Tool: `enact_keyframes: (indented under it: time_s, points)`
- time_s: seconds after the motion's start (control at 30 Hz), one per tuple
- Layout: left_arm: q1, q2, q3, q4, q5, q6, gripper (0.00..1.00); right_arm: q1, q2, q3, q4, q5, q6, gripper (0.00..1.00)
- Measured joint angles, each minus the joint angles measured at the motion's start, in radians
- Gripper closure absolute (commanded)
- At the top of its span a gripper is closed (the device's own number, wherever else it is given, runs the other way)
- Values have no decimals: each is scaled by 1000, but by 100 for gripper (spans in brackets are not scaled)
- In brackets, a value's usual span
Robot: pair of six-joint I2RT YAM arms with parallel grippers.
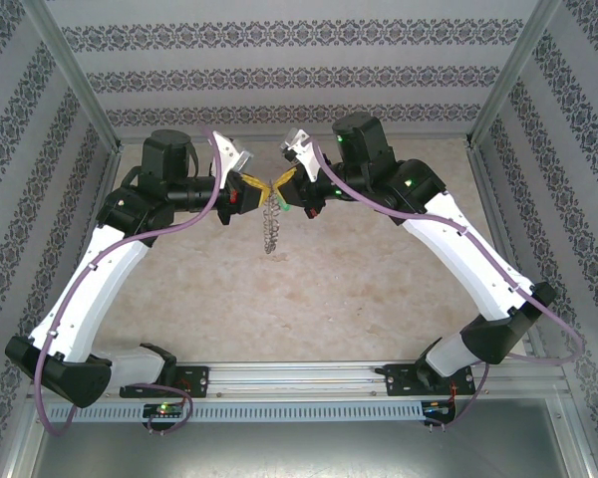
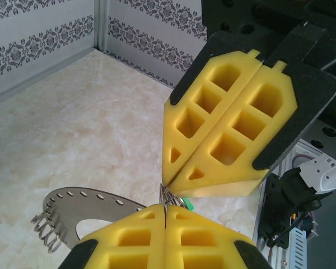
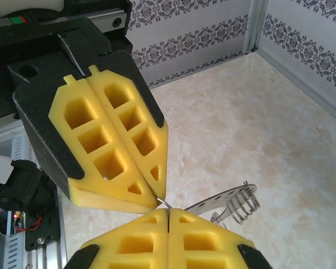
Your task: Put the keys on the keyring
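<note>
My left gripper (image 1: 263, 186) and right gripper (image 1: 278, 185) meet tip to tip above the middle of the table, both shut. A thin silvery wire loop (image 3: 163, 202) runs between their tips, pinched from both sides. A strainer (image 1: 271, 227), a flat dark-grey disc edged with a coiled silvery spring, hangs below them, clear of the table. It shows at the left (image 2: 73, 210) in the left wrist view and at the right (image 3: 231, 200) in the right wrist view. The key's green head (image 2: 186, 203) sits at the junction, just behind my right fingers. Which gripper holds the key I cannot tell.
The beige marbled tabletop (image 1: 309, 289) lies under the hanging strainer. Patterned walls with metal posts (image 1: 75, 80) close the back and sides. A metal rail (image 1: 299, 376) carrying both arm bases runs along the near edge.
</note>
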Motion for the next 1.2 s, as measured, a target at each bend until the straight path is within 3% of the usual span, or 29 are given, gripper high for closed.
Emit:
enact_keyframes:
  time_s: [1.2]
  points:
    - [-6,6,3,-18,-35,30,100,-26,55,44,-31,0,75,100]
